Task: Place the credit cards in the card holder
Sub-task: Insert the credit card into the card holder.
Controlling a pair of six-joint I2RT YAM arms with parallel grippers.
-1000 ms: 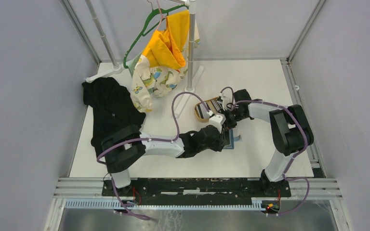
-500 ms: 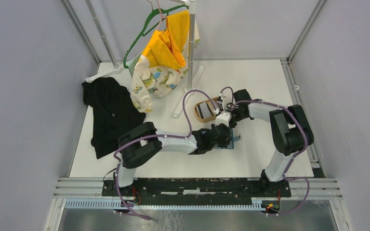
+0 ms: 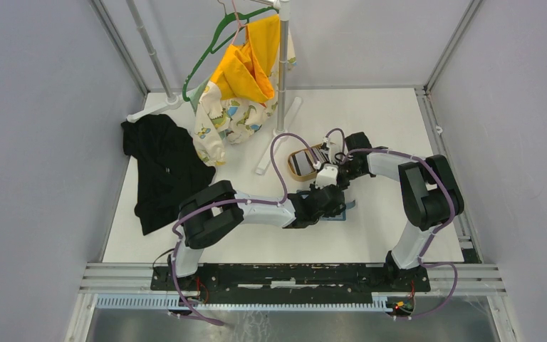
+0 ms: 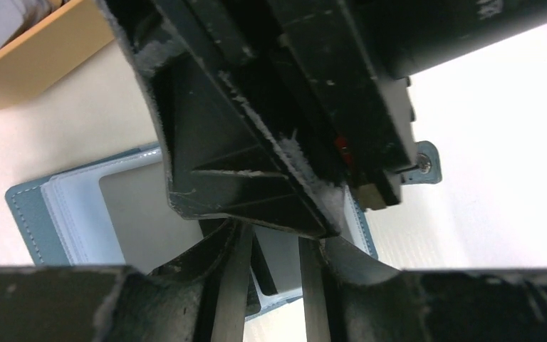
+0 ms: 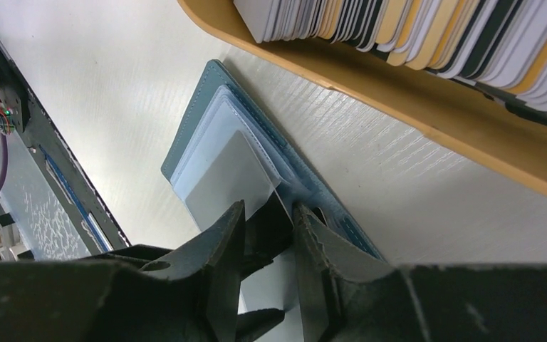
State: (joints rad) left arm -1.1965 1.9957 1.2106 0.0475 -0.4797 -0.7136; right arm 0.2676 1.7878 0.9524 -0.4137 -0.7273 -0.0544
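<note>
The left tool (image 4: 271, 258) points down at the open card holder (image 4: 32, 214), its two fingers a narrow gap apart over the holder's pale blue inner leaf. The right tool (image 5: 269, 215) meets it nose to nose from the far side. Its black body fills most of the left wrist view and hides the middle of the holder. The right tool's fingers also stand a little apart, at the lower edge of a grey card (image 5: 224, 187) that lies on that inner leaf. A dark part sits between them, and I cannot tell for either tool whether it pinches something or grips nothing.

The holder lies spread flat on the white tabletop (image 5: 100, 78), its snap tab (image 4: 427, 161) sticking out toward the right arm's side. Just beside it, farther from the arm bases, is the oval wooden tray (image 5: 413, 103). It holds a row of credit cards (image 5: 399, 25) standing on edge: white, black, grey and tan.

Well off to the left, a black garment (image 3: 164, 167) lies on the tabletop. A yellow garment (image 3: 246, 68) and a printed one (image 3: 224, 121) hang from a rack (image 3: 282, 78) beside a green hanger (image 3: 201, 64).
</note>
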